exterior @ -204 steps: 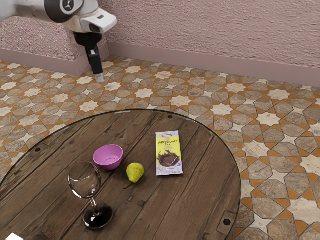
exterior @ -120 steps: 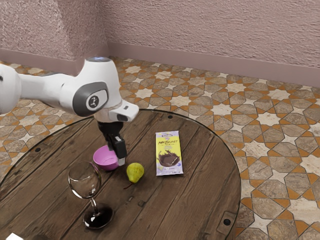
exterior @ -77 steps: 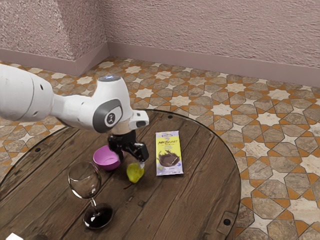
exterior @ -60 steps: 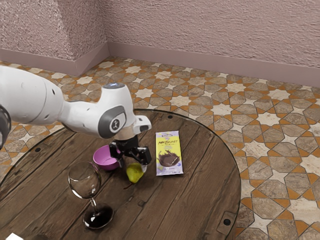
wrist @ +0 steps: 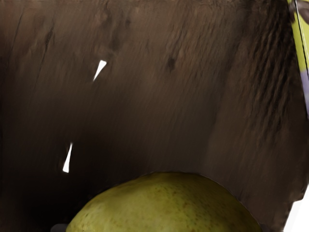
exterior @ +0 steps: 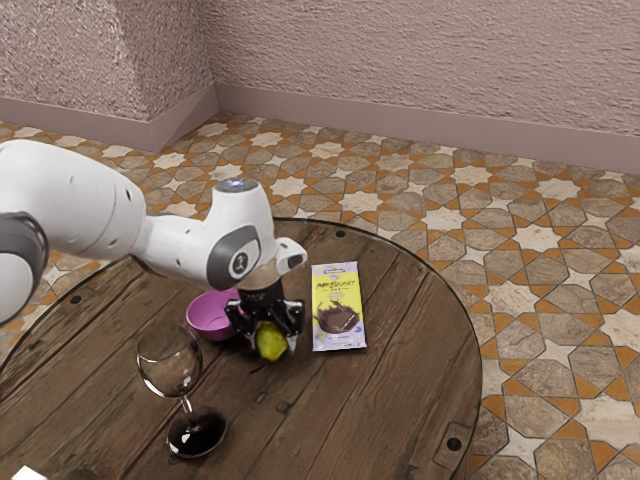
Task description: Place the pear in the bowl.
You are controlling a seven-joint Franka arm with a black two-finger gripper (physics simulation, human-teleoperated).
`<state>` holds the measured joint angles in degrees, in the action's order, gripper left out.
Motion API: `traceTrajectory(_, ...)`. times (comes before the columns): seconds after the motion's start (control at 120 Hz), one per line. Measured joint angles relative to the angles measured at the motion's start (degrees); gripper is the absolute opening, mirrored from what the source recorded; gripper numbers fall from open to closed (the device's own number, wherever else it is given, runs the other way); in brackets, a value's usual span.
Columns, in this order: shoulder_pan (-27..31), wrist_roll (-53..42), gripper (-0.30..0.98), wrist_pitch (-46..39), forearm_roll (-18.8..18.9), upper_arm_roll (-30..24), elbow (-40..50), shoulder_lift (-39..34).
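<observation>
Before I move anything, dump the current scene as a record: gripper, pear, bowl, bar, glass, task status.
gripper: black gripper, low over the table, looks open, one finger on each side of the pear
pear: yellow-green pear, outside the bowl
bowl: purple bowl, upright, partly behind the gripper
bar: wrapped chocolate bar, flat, toward the exterior view's right
glass: stemmed glass, upright
task_status: pear not in bowl
</observation>
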<state>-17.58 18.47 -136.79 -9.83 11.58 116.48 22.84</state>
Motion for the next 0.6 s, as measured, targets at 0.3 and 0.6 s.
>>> traceTrajectory(0.3, 0.6, 6.0, 0.16, 3.3, 4.9, 1.3, 3.1, -17.9)
traceTrajectory(0.6, 4.4, 10.3, 0.03, 8.5, 10.8, 5.6, -2.7, -8.6)
